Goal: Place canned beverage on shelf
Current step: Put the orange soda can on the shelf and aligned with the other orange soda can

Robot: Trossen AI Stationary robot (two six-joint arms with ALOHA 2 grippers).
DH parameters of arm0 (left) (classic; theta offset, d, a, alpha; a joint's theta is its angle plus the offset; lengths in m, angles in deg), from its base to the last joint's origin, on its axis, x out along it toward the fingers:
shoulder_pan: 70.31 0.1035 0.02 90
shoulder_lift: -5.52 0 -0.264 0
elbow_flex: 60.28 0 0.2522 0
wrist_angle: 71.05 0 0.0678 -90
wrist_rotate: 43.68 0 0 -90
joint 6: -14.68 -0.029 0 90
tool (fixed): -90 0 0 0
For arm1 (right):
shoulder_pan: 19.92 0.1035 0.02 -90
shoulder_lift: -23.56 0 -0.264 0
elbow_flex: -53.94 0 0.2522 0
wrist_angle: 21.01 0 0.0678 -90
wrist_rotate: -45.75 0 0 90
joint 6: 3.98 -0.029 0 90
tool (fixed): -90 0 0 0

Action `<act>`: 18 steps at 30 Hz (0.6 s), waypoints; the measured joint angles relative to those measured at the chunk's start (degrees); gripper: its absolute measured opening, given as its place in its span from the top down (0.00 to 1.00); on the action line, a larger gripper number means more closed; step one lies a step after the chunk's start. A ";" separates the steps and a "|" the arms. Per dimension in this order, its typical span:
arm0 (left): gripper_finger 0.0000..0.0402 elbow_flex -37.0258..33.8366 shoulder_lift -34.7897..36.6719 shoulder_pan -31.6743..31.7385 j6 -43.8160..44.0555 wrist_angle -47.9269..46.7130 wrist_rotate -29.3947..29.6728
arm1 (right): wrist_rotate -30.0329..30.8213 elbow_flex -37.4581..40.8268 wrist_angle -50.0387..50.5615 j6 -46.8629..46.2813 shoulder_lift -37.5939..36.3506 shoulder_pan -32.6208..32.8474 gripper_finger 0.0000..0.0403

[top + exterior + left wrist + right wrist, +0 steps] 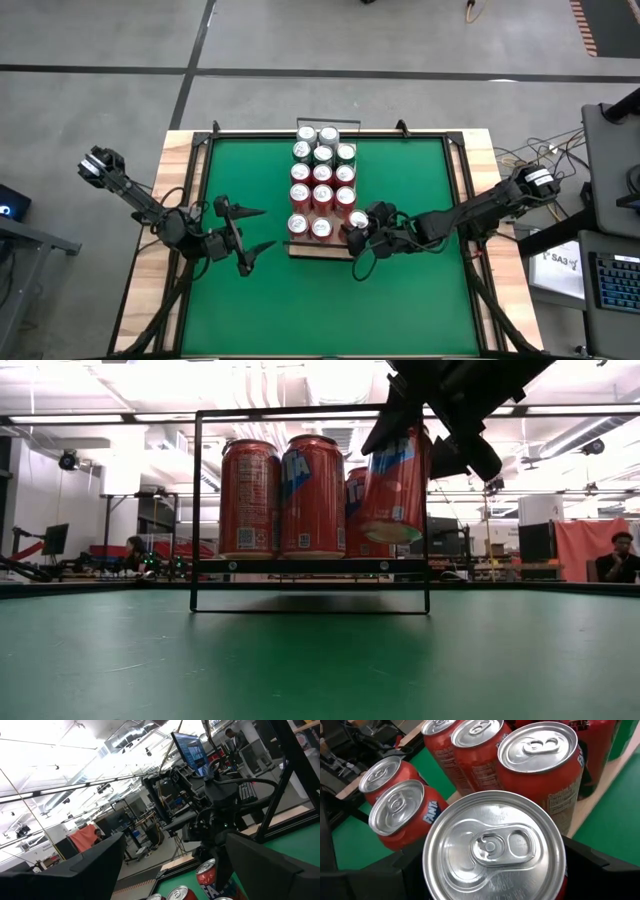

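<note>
My right fingers point(492, 870) grasp a tilted can point(392, 485) just above the shelf point(322, 250), centre-right of the high view. I should level it, lower gently, avoiding its neighbours. My left fingers point(247, 237) hang released, centre-left.

a red aluminium beverage can with a silver pull-tab top point(495, 845) hangs tilted above the near end of the long pale wood-grain shelf with thin black end rails point(322, 250), beside upright rows of matching red cans point(322, 172).
</note>
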 joint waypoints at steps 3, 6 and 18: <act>0.18 0.00 0.00 -0.01 0.00 0.00 0.00 | -0.35 0.09 0.61 0.74 -1.14 0.03 0.26; 0.18 0.00 -0.02 -0.01 -0.02 0.00 0.02 | -0.32 0.15 0.69 2.55 -3.28 0.07 0.26; 0.18 0.00 -0.02 0.00 -0.01 -0.36 1.11 | -2.84 0.33 3.28 18.57 -7.43 0.03 0.26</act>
